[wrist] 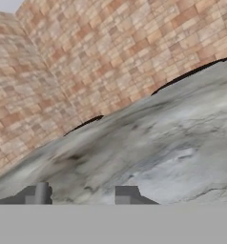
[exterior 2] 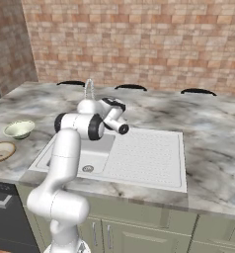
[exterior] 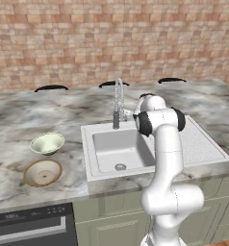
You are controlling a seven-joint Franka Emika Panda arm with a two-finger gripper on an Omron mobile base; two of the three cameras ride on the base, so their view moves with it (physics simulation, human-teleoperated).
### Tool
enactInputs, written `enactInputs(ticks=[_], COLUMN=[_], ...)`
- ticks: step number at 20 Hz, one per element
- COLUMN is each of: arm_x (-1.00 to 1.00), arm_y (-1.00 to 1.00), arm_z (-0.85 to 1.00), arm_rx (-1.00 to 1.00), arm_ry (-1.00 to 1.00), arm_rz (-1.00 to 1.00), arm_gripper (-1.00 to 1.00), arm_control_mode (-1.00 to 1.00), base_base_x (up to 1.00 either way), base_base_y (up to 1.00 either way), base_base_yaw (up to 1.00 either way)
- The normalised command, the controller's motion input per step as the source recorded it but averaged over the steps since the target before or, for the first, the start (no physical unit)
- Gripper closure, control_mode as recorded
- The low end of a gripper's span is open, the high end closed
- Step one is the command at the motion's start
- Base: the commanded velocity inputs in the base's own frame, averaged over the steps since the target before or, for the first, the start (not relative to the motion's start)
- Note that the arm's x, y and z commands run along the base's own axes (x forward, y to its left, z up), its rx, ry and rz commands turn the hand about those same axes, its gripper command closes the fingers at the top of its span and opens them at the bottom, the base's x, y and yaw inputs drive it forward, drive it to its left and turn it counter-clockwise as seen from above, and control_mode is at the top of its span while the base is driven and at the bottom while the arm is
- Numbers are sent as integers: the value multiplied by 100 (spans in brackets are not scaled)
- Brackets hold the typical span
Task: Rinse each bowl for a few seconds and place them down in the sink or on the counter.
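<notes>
A veined grey marble worktop runs along a brick wall. The white sink is set into it. Both bowls sit left of the sink: green bowl, tan bowl. The claw grasps nothing, fingers apart, above the worktop.

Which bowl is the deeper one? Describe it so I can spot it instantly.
Find the white sink in the marble counter; two bowls sit to its left. The pale green-cream bowl is the farther one, nearer the brick wall, deeper than the tan-rimmed bowl.
</notes>
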Motion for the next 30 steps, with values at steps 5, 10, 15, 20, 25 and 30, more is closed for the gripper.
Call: enactInputs(ticks=[5,10,15,20,25,30], arm_x=[0,0,-3,-7,-6,-6], arm_y=[-71,-76,-67,-69,-72,-81], arm_z=[-55,-64,-71,-74,-75,-73], arm_rx=[1,2,0,0,0,0], arm_ry=[8,10,11,12,14,14], arm_rz=[-7,-5,-5,-4,-5,-4], arm_gripper=[100,100,100,100,100,100], arm_control_mode=[-100,-100,-100,-100,-100,-100], base_base_x=[0,0,0,0,0,0], base_base_y=[0,0,0,0,0,0], base_base_yaw=[0,0,0,0,0,0])
